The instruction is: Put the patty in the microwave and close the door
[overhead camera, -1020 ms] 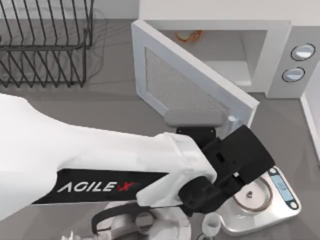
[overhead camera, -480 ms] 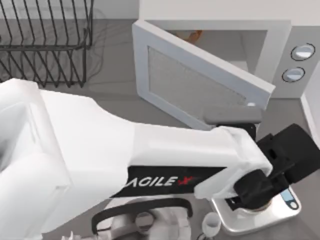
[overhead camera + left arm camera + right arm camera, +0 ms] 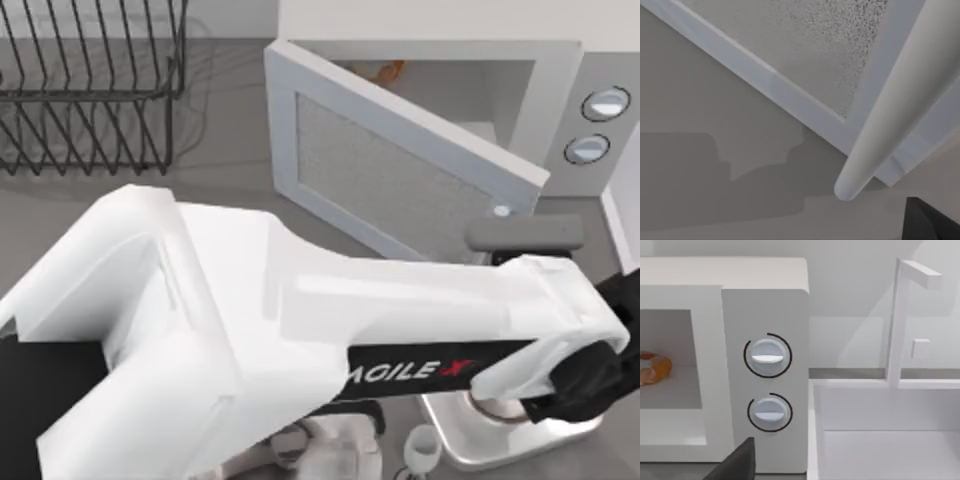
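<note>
My left arm (image 3: pixel 300 340) stretches across the table from the top view's left to its lower right, so broad that it hides most of the tabletop beneath it. My left gripper (image 3: pixel 590 385) sits at the far end as a dark mass over the silver scale (image 3: pixel 470 440), of which a corner and part of the round pan peek out; I cannot tell how its jaws stand, since the fingers are buried under the wrist and only a dark corner of it enters the left wrist view. The door (image 3: pixel 400 170) stands partly open, swung out toward the table's front, and its free edge with the handle (image 3: pixel 895 105) lies just beside my wrist; in the left wrist view the pale bar crosses close in front of the grey window pane, its upper end cut off. The patty (image 3: pixel 652 367) rests inside the microwave (image 3: pixel 520 100), on the cavity floor toward the back, half cut off by the frame's left edge in the right wrist view and showing as an orange sliver above the door in the top view. The two knobs (image 3: pixel 767 356) face my right wrist camera. A wire rack (image 3: pixel 90 80) stands at the table's upper left, cut off by the frame.
</note>
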### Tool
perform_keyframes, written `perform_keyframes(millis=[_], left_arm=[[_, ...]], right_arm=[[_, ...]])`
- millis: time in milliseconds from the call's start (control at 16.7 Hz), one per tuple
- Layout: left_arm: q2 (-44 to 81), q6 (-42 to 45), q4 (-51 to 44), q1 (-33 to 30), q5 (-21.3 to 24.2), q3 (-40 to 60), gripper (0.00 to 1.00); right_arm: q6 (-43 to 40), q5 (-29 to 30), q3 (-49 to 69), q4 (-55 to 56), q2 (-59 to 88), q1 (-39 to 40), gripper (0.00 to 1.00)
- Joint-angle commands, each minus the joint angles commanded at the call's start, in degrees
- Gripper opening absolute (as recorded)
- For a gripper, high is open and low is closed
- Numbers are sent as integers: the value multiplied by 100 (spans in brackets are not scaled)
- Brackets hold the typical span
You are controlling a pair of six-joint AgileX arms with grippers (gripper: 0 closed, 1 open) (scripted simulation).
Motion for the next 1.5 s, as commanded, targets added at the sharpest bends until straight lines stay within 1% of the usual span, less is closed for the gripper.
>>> perform_keyframes(millis=[240, 420, 600, 720, 840, 1020, 1200, 1260, 1380, 1500], left_arm=[[-25, 12, 106, 41, -27, 75, 0], [25, 152, 664, 170, -197, 618, 0], [225, 498, 1092, 524, -249, 1201, 0], [462, 800, 1098, 804, -94, 1413, 0], [710, 1051, 873, 1011, 153, 1459, 0], [937, 1250, 458, 1105, 464, 1351, 0], [952, 1260, 430, 1102, 487, 1338, 0], [915, 1198, 579, 959, 549, 1465, 0], [983, 1220, 552, 986, 564, 1554, 0], [1218, 1306, 453, 1086, 619, 1885, 0]], right_arm=[[0, 0, 0, 0, 0, 0, 100], [0, 0, 0, 0, 0, 0, 100], [0, 0, 0, 0, 0, 0, 100], [0, 0, 0, 0, 0, 0, 100], [0, 0, 0, 0, 0, 0, 100], [0, 0, 0, 0, 0, 0, 100], [0, 0, 0, 0, 0, 0, 100], [0, 0, 0, 0, 0, 0, 100], [0, 0, 0, 0, 0, 0, 100], [0, 0, 0, 0, 0, 0, 100]])
